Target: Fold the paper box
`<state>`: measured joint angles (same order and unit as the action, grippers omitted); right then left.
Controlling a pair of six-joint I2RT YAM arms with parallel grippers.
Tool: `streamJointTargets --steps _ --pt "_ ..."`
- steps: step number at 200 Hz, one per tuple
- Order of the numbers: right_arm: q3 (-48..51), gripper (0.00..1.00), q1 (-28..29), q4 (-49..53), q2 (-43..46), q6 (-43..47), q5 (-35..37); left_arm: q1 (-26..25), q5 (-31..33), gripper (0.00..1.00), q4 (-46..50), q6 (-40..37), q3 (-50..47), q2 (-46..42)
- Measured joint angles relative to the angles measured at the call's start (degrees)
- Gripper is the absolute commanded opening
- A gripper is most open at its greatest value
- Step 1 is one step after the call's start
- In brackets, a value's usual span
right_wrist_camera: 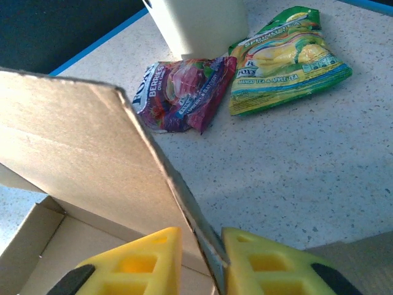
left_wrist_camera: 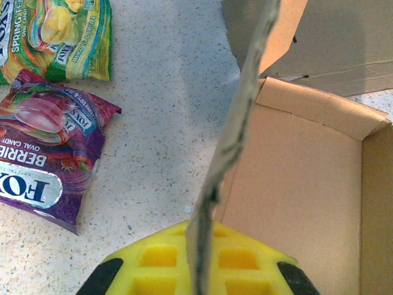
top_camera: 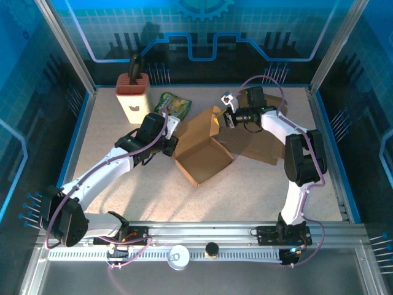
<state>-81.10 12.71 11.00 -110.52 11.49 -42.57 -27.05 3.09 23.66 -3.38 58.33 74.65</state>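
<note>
The paper box [top_camera: 204,161] sits open in the middle of the table [top_camera: 245,196] in the top view. The left gripper [left_wrist_camera: 199,249] is closed tight on a side wall [left_wrist_camera: 236,123] of the box, with the thin edge between its yellow fingers. The right gripper [right_wrist_camera: 204,249] is closing on the tall flap [right_wrist_camera: 80,141], one yellow finger on each side. A purple candy bag [right_wrist_camera: 184,92] and a green candy bag [right_wrist_camera: 285,58] lie near the top of the right wrist view.
</note>
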Motion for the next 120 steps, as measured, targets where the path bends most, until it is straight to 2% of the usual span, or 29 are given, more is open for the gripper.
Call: streamJointTargets --steps 20,47,84,120 --pt "0.0 0.0 0.57 -0.15 0.13 -0.2 0.98 0.0 0.0 0.04 -0.17 0.04 0.0 0.17" --pt "1.64 0.0 2.01 -1.27 2.32 -1.14 5.99 0.11 0.13 0.12 -0.42 0.57 0.02 0.74" --pt "10.91 0.0 3.39 -5.97 11.74 -6.03 14.12 0.11 3.32 0.18 -0.39 1.99 0.02 1.42" --pt "13.79 0.0 4.52 -7.32 17.33 -8.52 18.82 0.11 5.51 0.18 -1.05 1.99 0.0 1.42"
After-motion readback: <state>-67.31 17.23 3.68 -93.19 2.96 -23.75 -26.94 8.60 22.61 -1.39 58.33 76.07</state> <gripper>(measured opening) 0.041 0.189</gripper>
